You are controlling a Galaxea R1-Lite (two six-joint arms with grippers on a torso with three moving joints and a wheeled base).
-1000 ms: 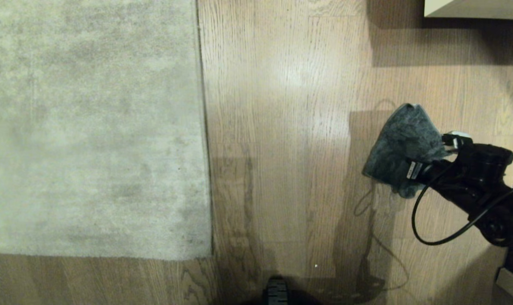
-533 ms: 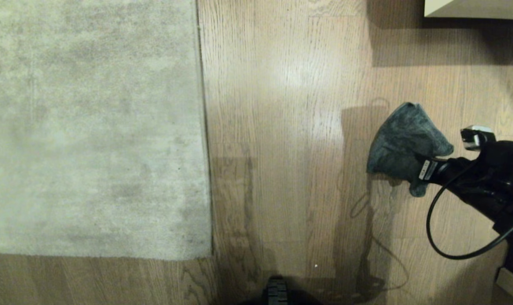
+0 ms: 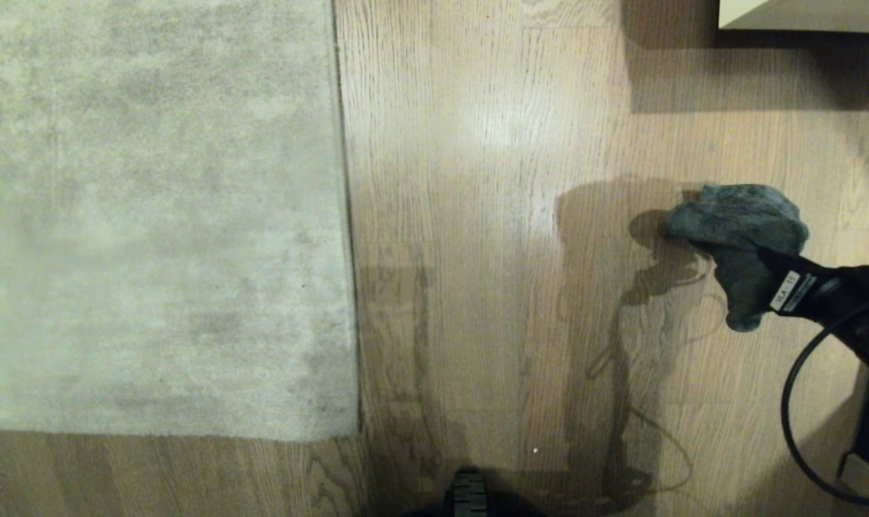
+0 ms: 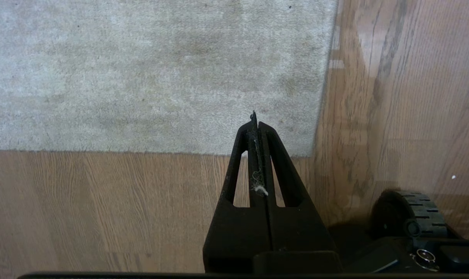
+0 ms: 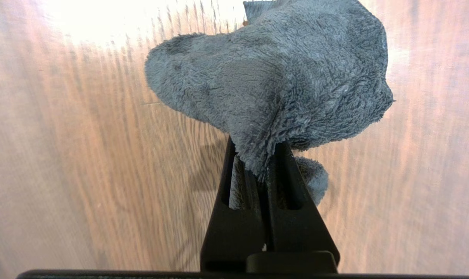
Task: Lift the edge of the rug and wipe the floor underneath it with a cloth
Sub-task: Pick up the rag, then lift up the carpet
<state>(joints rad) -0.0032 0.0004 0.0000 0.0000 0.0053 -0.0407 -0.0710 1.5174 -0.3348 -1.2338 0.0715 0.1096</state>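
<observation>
The cloth is pinched near its middle by the right pincer, whose jaws are closed tight on the fabric, so that most of the rag bunches loosely ahead of the tips. This hold seems chosen to leave a soft wad free for wiping. The cloth is carried at the right of the head view, over the bare floor, well apart from the rug. Its long axis runs roughly across the pincer, the free ends pointing out to both sides. The rug lies flat, its long right edge running away from the robot and its near corner close to the left pincer, which is closed and empty above it, probably placed there for the lift.
</observation>
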